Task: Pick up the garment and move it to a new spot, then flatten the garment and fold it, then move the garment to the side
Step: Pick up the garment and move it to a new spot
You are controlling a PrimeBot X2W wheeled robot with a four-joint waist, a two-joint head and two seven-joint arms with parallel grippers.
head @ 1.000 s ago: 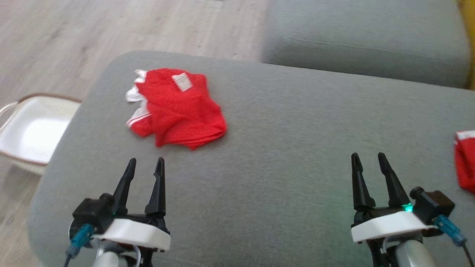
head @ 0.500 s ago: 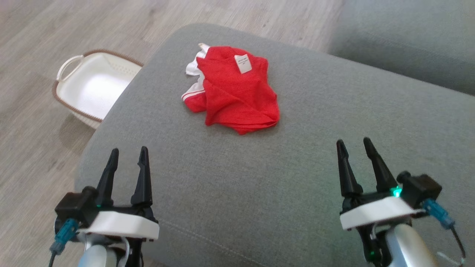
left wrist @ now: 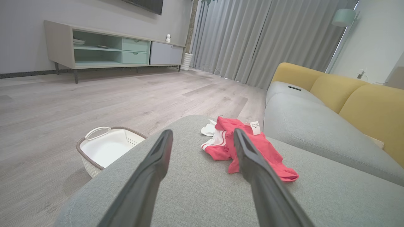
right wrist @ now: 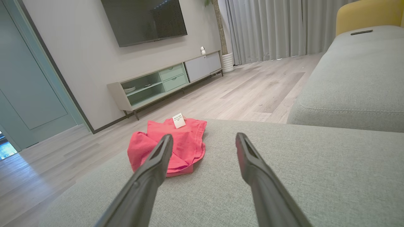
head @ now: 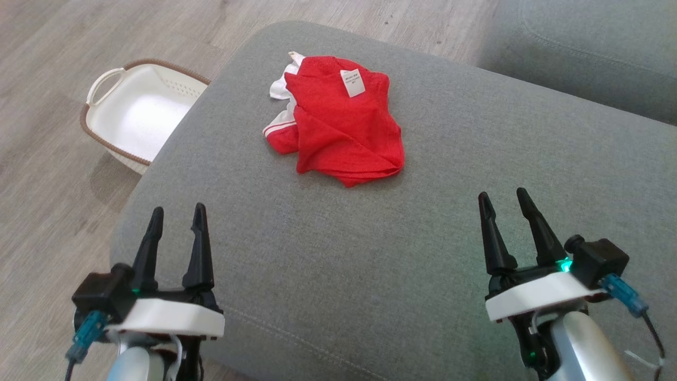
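Our head just swung round, so the basket (head: 100, 87) shows at 10 o'clock, our left hand (head: 178, 207) is open and empty, the crumpled red garment (head: 338, 124) lies at 12 o'clock on the grey cushion (head: 370, 254), our right hand (head: 502, 192) is open too, and we reckon pickup's next.

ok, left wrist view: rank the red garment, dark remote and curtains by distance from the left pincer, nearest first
From the left pincer:
1. red garment, just ahead on the grey cushion, slightly right.
2. dark remote, on the far sofa seat, right.
3. curtains, at the back of the room.
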